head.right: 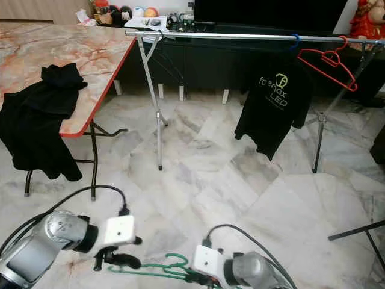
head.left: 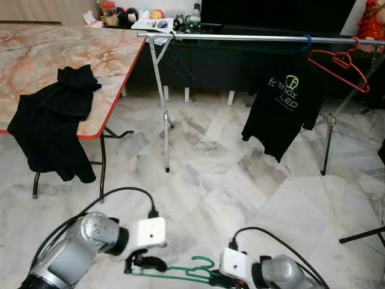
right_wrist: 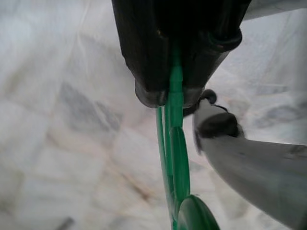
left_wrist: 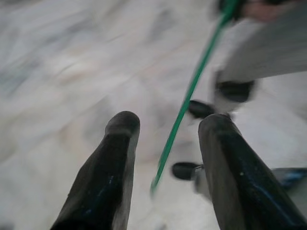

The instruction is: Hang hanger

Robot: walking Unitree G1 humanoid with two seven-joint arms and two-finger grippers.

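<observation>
A thin green hanger (head.left: 180, 274) is held low over the marble floor, close in front of me. My right gripper (right_wrist: 172, 98) is shut on it near its hook, and the green rods run out from between the black fingers. My left gripper (left_wrist: 168, 129) is open at the hanger's other end, with one green rod (left_wrist: 192, 91) passing between its two fingers (left_wrist: 112, 163) untouched. In the left eye view that left gripper (head.left: 144, 263) sits just left of the hook. Further ahead a silver clothes rail (head.left: 240, 37) spans the room.
On the rail hang a black T-shirt (head.left: 286, 102), a red hanger (head.left: 340, 63) and a dark hanger (head.left: 177, 60). A marble-topped folding table (head.left: 60, 48) on the left carries a black garment (head.left: 51, 120) draped over its edge. A black stand leg (head.left: 361, 236) lies at right.
</observation>
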